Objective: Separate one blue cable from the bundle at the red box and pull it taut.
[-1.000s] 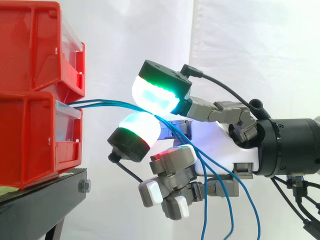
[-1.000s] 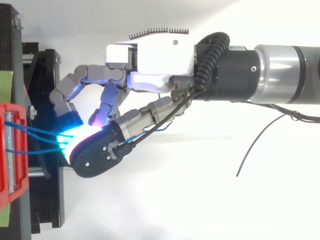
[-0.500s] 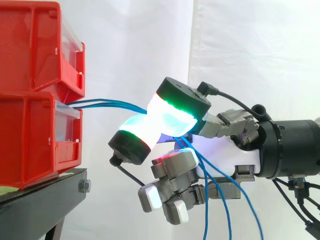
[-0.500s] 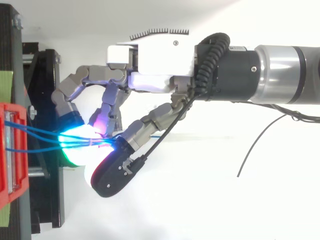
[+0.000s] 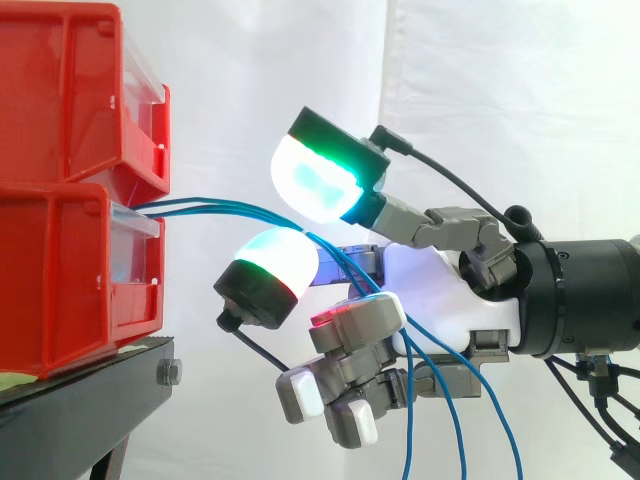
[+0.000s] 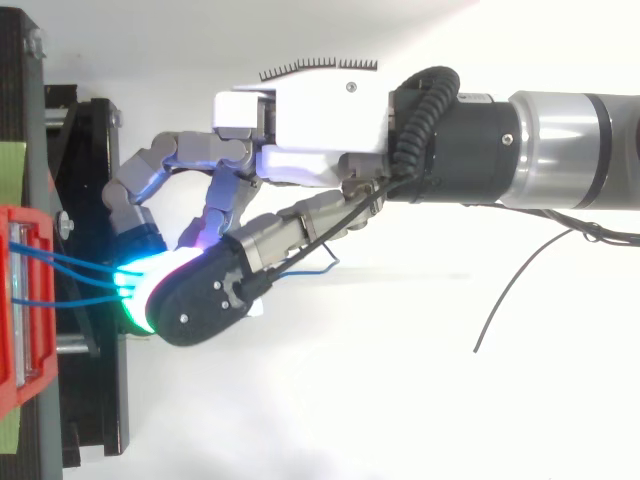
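Observation:
Three thin blue cables (image 5: pixel 215 207) leave the front of the lower red box (image 5: pixel 60 270) and run right, then droop past the hand (image 5: pixel 450 295) to the bottom edge. They pass between two glowing fingertips. The upper green-white pad (image 5: pixel 318 180) is raised clear above them. The lower pad (image 5: pixel 282 258) sits just under them, with the strands grazing its top. The remaining fingers curl below, away from the cables. From above, the cables (image 6: pixel 80 268) fan out from the box (image 6: pixel 12 300) into the glow under the hand (image 6: pixel 310 120).
A second red bin (image 5: pixel 70 90) is stacked on the lower one. Both rest on the black stand (image 5: pixel 80 400), whose edge lies just left of the fingertips. A white curtain hangs behind. The arm fills the right side.
Half a second ago the two glowing pads were pressed together on the cables. The upper pad has since lifted up and away, back to about where it was a second ago.

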`<state>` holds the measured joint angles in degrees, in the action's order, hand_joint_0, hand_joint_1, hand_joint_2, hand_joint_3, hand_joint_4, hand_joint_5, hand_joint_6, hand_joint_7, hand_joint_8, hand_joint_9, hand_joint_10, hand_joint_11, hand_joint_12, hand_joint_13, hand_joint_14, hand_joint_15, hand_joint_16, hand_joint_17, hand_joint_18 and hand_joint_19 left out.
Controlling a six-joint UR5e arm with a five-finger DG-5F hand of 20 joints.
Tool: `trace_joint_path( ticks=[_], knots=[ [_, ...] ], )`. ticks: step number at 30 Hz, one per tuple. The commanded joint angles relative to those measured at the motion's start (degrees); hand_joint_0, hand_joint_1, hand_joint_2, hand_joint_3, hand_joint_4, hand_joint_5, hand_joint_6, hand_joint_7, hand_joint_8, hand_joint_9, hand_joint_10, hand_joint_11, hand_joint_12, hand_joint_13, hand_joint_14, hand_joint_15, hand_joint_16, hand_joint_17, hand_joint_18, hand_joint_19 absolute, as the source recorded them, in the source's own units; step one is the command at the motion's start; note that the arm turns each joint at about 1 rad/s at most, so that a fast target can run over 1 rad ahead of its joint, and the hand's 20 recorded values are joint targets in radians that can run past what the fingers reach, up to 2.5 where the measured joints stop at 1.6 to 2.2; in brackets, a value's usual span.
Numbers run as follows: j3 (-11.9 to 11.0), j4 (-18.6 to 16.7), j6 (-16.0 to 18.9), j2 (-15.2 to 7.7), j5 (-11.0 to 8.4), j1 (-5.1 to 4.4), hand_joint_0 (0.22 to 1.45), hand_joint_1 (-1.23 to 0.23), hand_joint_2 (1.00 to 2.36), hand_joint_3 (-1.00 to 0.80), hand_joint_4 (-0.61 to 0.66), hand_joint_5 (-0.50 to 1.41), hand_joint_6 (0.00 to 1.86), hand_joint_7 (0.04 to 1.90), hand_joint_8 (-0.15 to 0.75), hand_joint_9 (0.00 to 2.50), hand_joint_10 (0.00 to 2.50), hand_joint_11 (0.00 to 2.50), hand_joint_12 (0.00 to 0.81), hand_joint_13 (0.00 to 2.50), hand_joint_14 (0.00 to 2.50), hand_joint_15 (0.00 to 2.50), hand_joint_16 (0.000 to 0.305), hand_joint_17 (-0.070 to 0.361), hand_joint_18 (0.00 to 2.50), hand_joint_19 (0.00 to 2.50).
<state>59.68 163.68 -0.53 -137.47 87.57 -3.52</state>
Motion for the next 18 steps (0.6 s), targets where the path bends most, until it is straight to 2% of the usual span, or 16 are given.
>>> trace_joint_path(
  ticks=[1,4,8,12,14,18],
  knots=[
    [0.00,-0.03,0.00,0.01,-0.03,0.00,0.61,-0.49,1.00,-0.50,-0.02,-0.12,0.84,1.18,0.283,1.36,0.03,1.30,0.377,0.97,0.02,0.72,0.046,0.104,0.91,0.90],
    [0.00,-0.03,0.00,0.01,-0.03,0.00,0.62,-0.58,1.00,-0.50,-0.02,-0.12,0.84,1.17,0.287,1.36,0.03,1.31,0.378,0.98,0.02,0.73,0.046,0.105,0.91,0.90],
    [0.00,0.06,0.00,0.01,-0.03,0.00,0.64,-0.87,1.01,-0.33,-0.01,-0.14,0.85,1.23,0.290,1.31,0.03,1.34,0.376,0.96,0.03,0.74,0.047,0.106,0.90,0.88],
    [0.00,-0.03,0.00,0.01,-0.03,0.00,0.72,-0.94,1.01,-0.37,-0.06,-0.14,0.86,1.26,0.285,1.27,0.03,1.34,0.371,0.94,0.03,0.72,0.047,0.106,0.88,0.85],
    [0.00,0.06,0.00,0.01,0.06,0.09,0.76,-0.95,1.00,-0.47,-0.09,-0.15,0.87,1.25,0.279,1.27,0.03,1.35,0.366,0.94,0.03,0.73,0.047,0.105,0.88,0.83],
    [0.00,0.06,0.00,0.01,0.14,0.18,0.76,-0.96,1.00,-0.50,-0.08,-0.15,0.88,1.22,0.282,1.27,0.02,1.33,0.358,0.94,0.03,0.71,0.046,0.104,0.88,0.82]
  ],
)
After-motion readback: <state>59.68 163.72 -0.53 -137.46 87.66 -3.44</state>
